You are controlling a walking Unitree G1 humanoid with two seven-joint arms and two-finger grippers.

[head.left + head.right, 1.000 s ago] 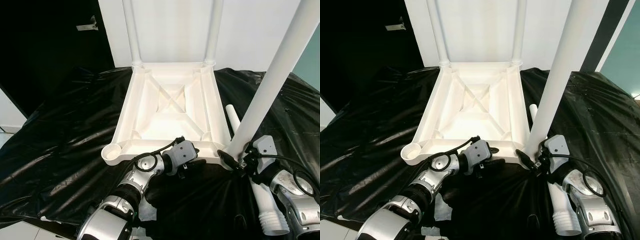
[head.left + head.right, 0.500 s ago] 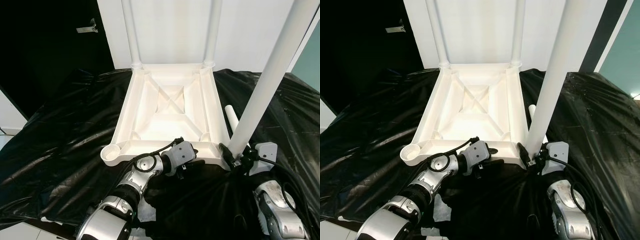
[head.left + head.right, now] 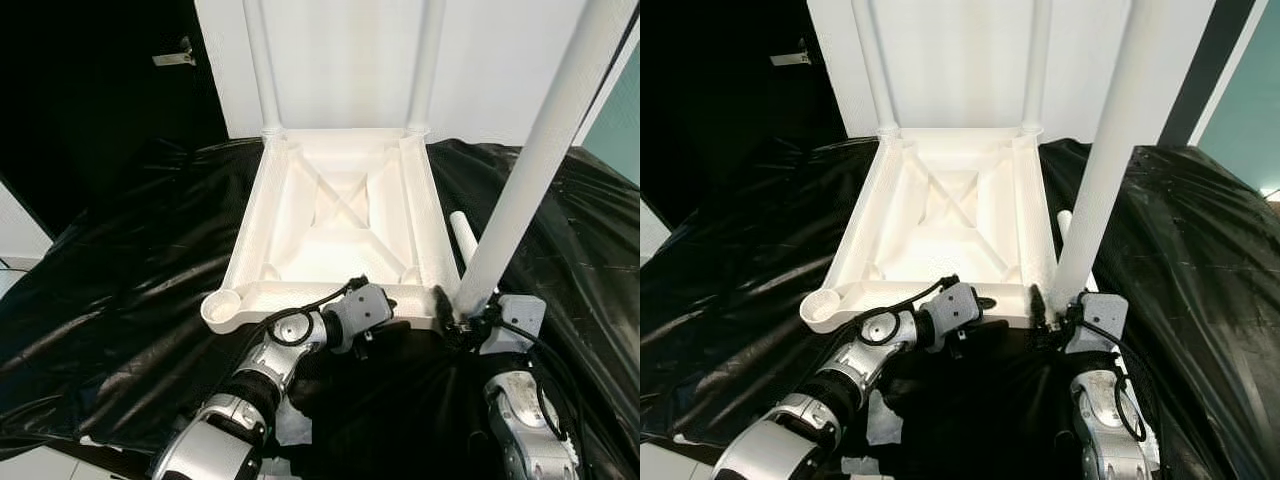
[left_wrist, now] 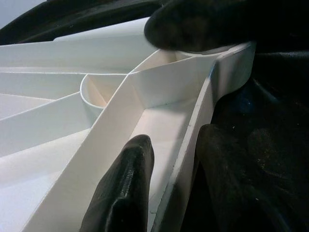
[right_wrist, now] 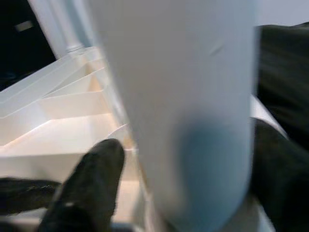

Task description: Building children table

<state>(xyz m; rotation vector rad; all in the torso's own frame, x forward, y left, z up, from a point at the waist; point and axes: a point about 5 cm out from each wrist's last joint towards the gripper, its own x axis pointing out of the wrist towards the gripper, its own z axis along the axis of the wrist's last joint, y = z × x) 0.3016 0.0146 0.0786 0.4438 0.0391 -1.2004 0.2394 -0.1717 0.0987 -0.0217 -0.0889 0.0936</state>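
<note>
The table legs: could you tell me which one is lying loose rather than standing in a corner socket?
The short leg lying on the black sheet, right of the upturned tabletop; the others stand upright.

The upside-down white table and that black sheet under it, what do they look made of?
The table top and the leg in the right gripper look like moulded plastic: one smooth, faintly glossy white, with thin ribs crossing the underside. The black sheet seems thin plastic film, since it wrinkles and glints. The left gripper holds the top's rim.

No text, label, brand, number or sign can be read anywhere.
</note>
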